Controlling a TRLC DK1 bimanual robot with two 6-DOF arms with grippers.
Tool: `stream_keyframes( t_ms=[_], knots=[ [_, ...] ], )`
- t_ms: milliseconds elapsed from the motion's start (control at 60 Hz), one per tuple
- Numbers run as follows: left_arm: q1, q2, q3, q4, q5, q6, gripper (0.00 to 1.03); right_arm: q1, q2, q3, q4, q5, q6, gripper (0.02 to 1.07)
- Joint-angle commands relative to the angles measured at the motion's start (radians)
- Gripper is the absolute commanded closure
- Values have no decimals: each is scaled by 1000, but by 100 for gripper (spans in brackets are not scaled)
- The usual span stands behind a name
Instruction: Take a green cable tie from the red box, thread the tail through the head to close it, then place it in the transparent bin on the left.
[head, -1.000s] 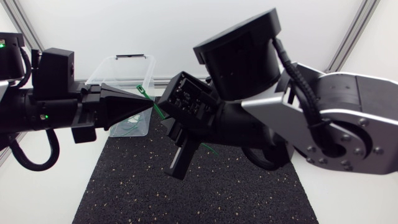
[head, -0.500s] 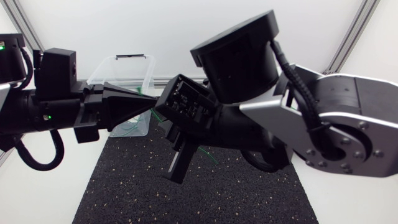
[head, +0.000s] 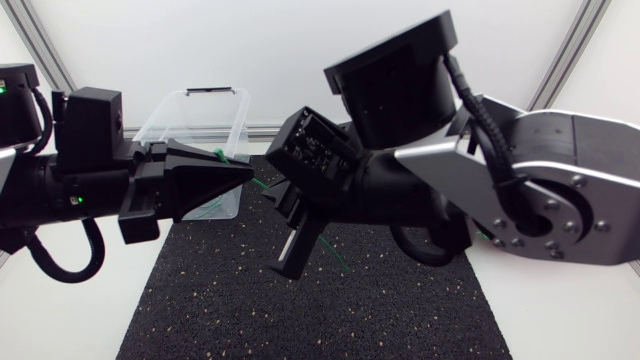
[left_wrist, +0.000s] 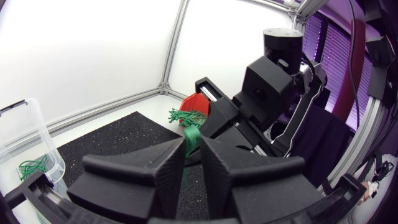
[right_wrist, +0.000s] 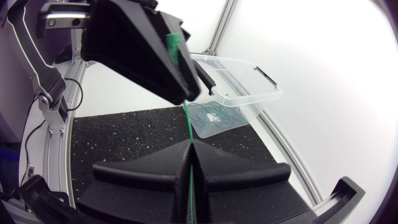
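A green cable tie (right_wrist: 188, 121) is stretched between my two grippers above the black mat. My right gripper (right_wrist: 189, 152) is shut on its strap, which runs out from between the fingertips. The tie's head end (left_wrist: 191, 137) sits in the narrow gap between my left gripper's (left_wrist: 193, 149) fingers and touches both. From above, the left gripper (head: 248, 172) points at the right gripper (head: 292, 262), and the tie's end (head: 215, 153) sticks up beside it. The red box (left_wrist: 198, 102) holds several green ties. The transparent bin (head: 195, 120) stands at the back left, several green ties (right_wrist: 214, 115) inside.
A black speckled mat (head: 300, 310) covers the middle of the table beneath both arms. My bulky right arm (head: 520, 190) fills the right half of the head view and hides the red box there.
The left gripper's fingers have eased slightly apart around the tie. The right arm has shifted a little to the right, away from the left gripper.
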Motion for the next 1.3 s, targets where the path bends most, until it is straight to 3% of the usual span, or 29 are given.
stream_keyframes(
  t_ms=[0, 583, 1100, 1283],
  knots=[
    [-10, -25, -37, 25, 2, -27, 79, -17, -5, -9, 8, -11, 32, 101],
    [7, -1, -63, 147, 12, -40, 69, -90, -31, 6, -30, -235, 89, 101],
    [7, 18, -50, 180, 13, -52, 69, -117, -47, 6, -33, -321, 115, 101],
    [-7, 13, -49, 181, 13, -64, 64, -120, -41, 6, -33, -332, 116, 101]
  ],
)
